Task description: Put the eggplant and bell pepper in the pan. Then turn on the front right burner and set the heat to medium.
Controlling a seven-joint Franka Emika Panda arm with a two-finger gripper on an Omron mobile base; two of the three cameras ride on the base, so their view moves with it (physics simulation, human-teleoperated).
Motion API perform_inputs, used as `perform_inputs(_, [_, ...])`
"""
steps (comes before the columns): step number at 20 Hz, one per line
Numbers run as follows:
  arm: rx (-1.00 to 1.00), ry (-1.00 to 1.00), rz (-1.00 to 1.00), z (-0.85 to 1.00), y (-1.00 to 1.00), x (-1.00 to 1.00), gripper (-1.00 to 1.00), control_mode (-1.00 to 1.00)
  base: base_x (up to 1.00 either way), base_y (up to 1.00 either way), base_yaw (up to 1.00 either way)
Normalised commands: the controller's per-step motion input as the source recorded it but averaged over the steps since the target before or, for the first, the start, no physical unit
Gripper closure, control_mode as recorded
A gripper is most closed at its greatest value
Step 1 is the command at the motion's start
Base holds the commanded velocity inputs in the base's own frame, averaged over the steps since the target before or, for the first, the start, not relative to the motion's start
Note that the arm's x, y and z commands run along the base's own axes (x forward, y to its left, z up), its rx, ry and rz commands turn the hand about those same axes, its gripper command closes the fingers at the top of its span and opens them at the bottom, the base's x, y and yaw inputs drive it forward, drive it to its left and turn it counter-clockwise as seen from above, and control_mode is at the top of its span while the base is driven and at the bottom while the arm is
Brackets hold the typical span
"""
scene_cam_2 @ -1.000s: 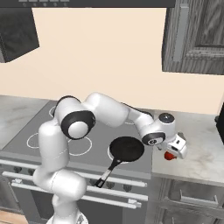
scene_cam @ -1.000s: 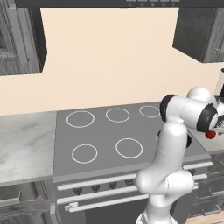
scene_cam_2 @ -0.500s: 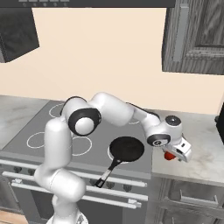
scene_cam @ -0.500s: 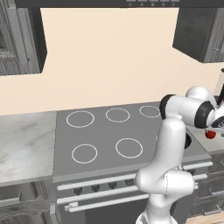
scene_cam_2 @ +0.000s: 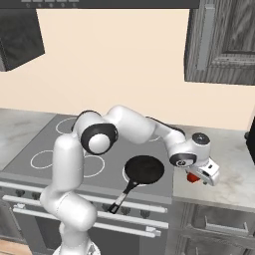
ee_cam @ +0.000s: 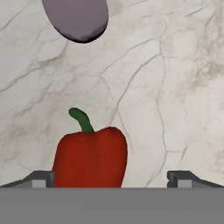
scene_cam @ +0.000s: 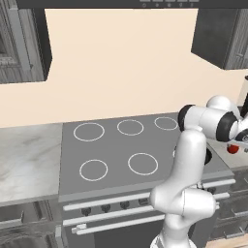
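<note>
The red bell pepper (ee_cam: 92,157) with its green stem lies on the marble counter, between the open fingers of my gripper (ee_cam: 111,179); neither fingertip touches it. The purple-grey eggplant (ee_cam: 76,17) lies on the counter just beyond it. In the right base view my gripper (scene_cam_2: 201,174) hangs low over the counter right of the stove, with the bell pepper (scene_cam_2: 191,177) showing red under it. The black pan (scene_cam_2: 144,169) sits on the cooktop's front right corner, handle toward the stove front. The front right burner is covered by the pan. The bell pepper (scene_cam: 233,149) also peeks out beside the hand.
The marble counter (scene_cam_2: 234,169) runs right of the stove. Plain white burner rings (scene_cam: 143,163) mark the grey cooktop. Control knobs (scene_cam_2: 144,214) line the stove front. A dark object (scene_cam_2: 250,144) stands at the counter's far right. Wall cabinets hang above.
The arm has stretched further right and the hand has come down closer over the bell pepper. The jaws have stayed open; pan and vegetables have not moved.
</note>
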Motion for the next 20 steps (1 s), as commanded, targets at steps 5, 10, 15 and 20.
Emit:
perform_inputs(5, [0.00, 0.00, 0.00, 0.00, 0.10, 0.14, -1.00, -1.00, 0.00, 0.00, 0.00])
perform_inputs(10, [0.00, 0.00, 0.00, -0.11, 0.09, 0.12, -1.00, -1.00, 0.00, 0.00, 0.00])
perform_inputs(15, [0.00, 0.03, 0.00, -0.37, 0.00, 0.05, -1.00, -1.00, 0.00, 0.00, 0.00])
perform_inputs(20, [0.00, 0.02, 0.00, -0.36, 0.00, 0.01, -1.00, -1.00, 0.00, 0.00, 0.00])
